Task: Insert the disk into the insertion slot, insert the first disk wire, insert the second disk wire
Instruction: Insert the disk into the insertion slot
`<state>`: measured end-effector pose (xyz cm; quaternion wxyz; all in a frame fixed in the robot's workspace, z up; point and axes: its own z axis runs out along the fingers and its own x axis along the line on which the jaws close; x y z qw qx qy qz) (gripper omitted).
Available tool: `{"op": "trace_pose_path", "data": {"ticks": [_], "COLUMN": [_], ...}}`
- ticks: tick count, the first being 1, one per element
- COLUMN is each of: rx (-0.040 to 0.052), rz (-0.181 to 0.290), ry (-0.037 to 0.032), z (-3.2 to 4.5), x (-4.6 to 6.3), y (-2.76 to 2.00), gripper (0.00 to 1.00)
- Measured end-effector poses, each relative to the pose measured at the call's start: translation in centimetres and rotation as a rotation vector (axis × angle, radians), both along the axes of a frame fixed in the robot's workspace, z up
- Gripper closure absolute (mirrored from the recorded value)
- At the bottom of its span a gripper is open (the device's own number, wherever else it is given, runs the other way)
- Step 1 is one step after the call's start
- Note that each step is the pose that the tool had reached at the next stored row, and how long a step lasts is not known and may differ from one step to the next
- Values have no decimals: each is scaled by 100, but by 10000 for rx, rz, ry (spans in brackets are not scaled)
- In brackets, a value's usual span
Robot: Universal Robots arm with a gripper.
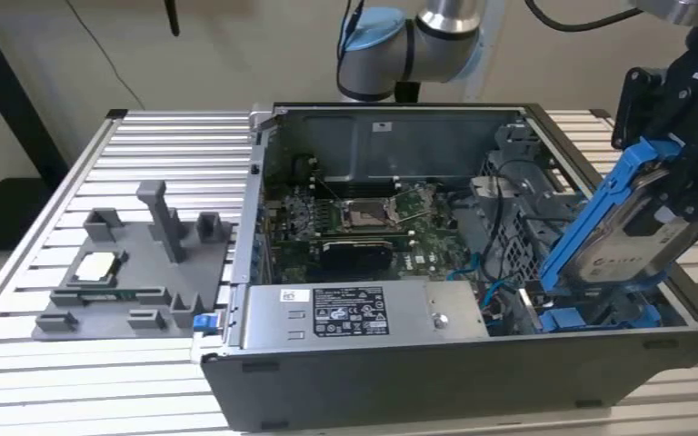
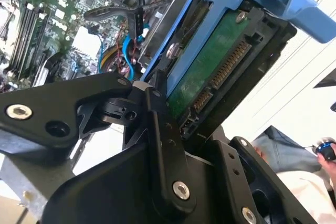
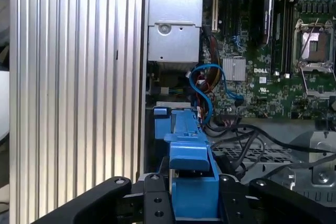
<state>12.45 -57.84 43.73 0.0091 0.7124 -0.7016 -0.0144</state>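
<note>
- One edge of the black gripper (image 1: pixel 676 182) is running off the picture in the exterior view, and its fingers (image 2: pixel 164 129) are partly vanishing behind their load in the second wrist view.
- Clamped tight between those fingers, the disk (image 1: pixel 622 238) is hanging over the near corner of the open computer case (image 1: pixel 446 391), at the exterior view's right. Whether its low end is touching the blue bay (image 1: pixel 598 318) below cannot be told.
- Its long axis is tilting steeply, the high end leaning toward the exterior view's right and the white label facing that camera.
- Blue cables (image 3: pixel 207 85) are looping between the bay and the motherboard (image 1: pixel 362 213). The power supply (image 1: pixel 362 313) is lying along the near wall, and a grey fixture (image 1: pixel 131 263) is sitting on the ribbed table (image 1: pixel 83 400) at the exterior view's left.
</note>
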Motion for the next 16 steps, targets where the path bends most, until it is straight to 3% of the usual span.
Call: {"op": "trace_pose_path", "data": {"ticks": [9, 16], "rx": [-1, 10], "rz": [1, 2], "ry": [-2, -4], "z": [-163, -281], "x": [7, 8], "y": [0, 28], "gripper": [68, 68]}}
